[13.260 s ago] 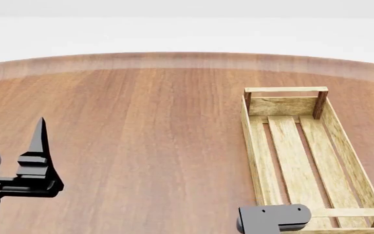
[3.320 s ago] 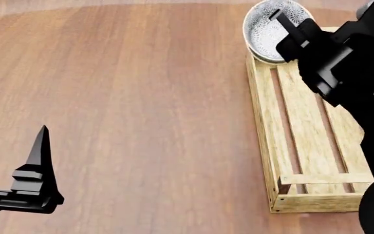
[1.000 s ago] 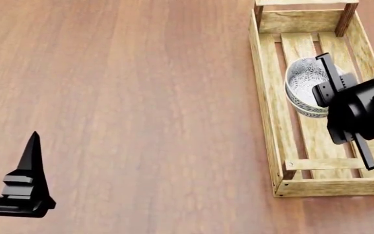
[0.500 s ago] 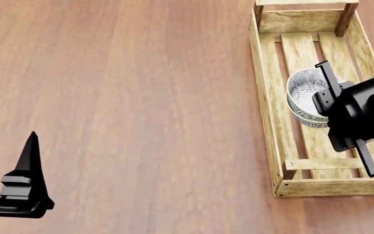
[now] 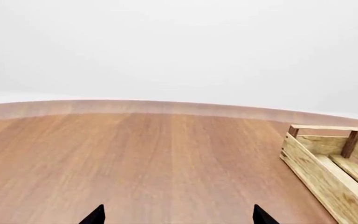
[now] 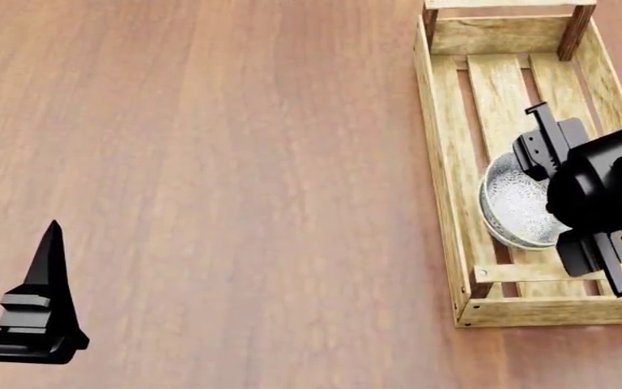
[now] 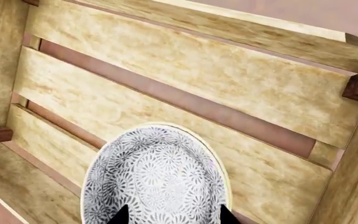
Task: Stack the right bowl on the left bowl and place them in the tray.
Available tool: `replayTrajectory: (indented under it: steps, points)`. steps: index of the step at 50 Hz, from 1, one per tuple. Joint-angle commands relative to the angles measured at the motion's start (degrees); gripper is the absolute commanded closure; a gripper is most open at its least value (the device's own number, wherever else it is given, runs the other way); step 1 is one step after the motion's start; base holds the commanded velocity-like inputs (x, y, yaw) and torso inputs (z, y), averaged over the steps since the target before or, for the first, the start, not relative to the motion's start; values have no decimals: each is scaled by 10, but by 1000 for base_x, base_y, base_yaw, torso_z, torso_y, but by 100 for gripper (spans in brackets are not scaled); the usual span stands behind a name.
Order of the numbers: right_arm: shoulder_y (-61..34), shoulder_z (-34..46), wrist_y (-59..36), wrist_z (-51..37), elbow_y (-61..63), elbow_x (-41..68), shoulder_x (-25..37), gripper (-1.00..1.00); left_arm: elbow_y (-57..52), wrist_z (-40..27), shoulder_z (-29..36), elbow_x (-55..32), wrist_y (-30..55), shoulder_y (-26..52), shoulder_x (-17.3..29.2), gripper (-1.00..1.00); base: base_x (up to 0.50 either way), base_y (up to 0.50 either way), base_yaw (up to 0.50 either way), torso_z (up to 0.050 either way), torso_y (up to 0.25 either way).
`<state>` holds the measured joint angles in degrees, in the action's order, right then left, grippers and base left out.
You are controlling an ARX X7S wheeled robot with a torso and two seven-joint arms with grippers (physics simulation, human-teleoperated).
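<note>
1. Key relation: the bowl stack (image 6: 518,212) sits directly under the right gripper (image 6: 573,198), lower right of the head view, inside the tray (image 6: 442,174) toward its near end. In the right wrist view the patterned bowls (image 7: 155,179) are seen resting on the slats, w/ the two fingertip ends at either side of the rim at the bottom edge.
2. Whether one or two bowls are nested can't be told for sure; a double rim is suggested in the head view.
3. Right gripper state: fingers appear apart around the bowl rim, not clearly clamped – release is judged under way or done; contact can't be confirmed.
4. Tray long axis runs top-to-bottom in the head view; bowls lie nearer its left wall, apart from the end walls.
5. Left gripper (image 6: 41,304) is parked lower left, well apart from the tray; its tips are seen spread in the left wrist view (image 5: 177,215), nothing held.
6. Right arm is nearer by far; next move is judged to be a straight lift out.
7. Surface: brown wood table (image 6: 214,162), bare around the tray; room above the tray unobstructed.
</note>
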<state>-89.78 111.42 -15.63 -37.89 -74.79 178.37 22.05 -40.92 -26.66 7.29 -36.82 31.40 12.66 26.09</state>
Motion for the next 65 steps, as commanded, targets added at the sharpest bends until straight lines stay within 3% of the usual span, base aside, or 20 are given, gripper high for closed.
replayTrajectory:
  steps: [1, 15, 23, 25, 38, 47, 49, 51, 53, 57, 61, 63, 65]
  points:
    - [-3, -3, 1, 6, -2, -4, 0, -100, 3, 0, 1, 0, -3, -2, 1, -100, 0, 0, 0, 0, 0]
    - [-17, 37, 28, 19, -2, -12, -8, -100, 3, -1, -1, -5, -5, -2, 3, -100, 0, 0, 0, 0, 0]
    - [-54, 117, 68, 62, -2, -23, -25, -100, 0, -3, -1, -8, -4, 0, 4, -100, 0, 0, 0, 0, 0]
    - [-66, 173, 124, 70, -2, -53, -38, -100, 1, -3, -1, -9, -5, -1, 4, -100, 0, 0, 0, 0, 0]
    - [-88, 267, 126, 179, -2, -36, -65, -100, 10, 1, 6, -5, -11, 2, 0, -100, 0, 0, 0, 0, 0]
    - [-57, 326, 214, 302, 0, -65, -104, -100, 17, 1, 12, 1, -15, 4, -1, -100, 0, 0, 0, 0, 0]
    - [-85, 333, 292, 301, 106, -83, -84, -100, 18, 1, 13, 1, -14, 7, -1, -100, 0, 0, 0, 0, 0]
    - [-146, 357, 464, 277, 278, -137, -39, -100, 18, 0, 16, 1, -13, 10, -2, -100, 0, 0, 0, 0, 0]
    - [-166, 375, 567, 257, 449, -169, -24, -100, 18, 0, 18, 2, -12, 12, -3, -100, 0, 0, 0, 0, 0]
    - [-192, 420, 747, 214, 638, -252, -1, -100, 15, -3, 23, 5, -7, 18, -2, -100, 0, 0, 0, 0, 0]
    - [-145, 323, 755, 11, 707, -569, 84, -100, 14, -5, 28, 10, -8, 20, -3, -100, 0, 0, 0, 0, 0]
    - [-135, 306, 755, -63, 731, -670, 105, -100, 14, -5, 30, 12, -10, 19, -4, -100, 0, 0, 0, 0, 0]
    - [-128, 288, 751, -76, 765, -708, 125, -100, 13, -5, 31, 12, -9, 20, -4, -100, 0, 0, 0, 0, 0]
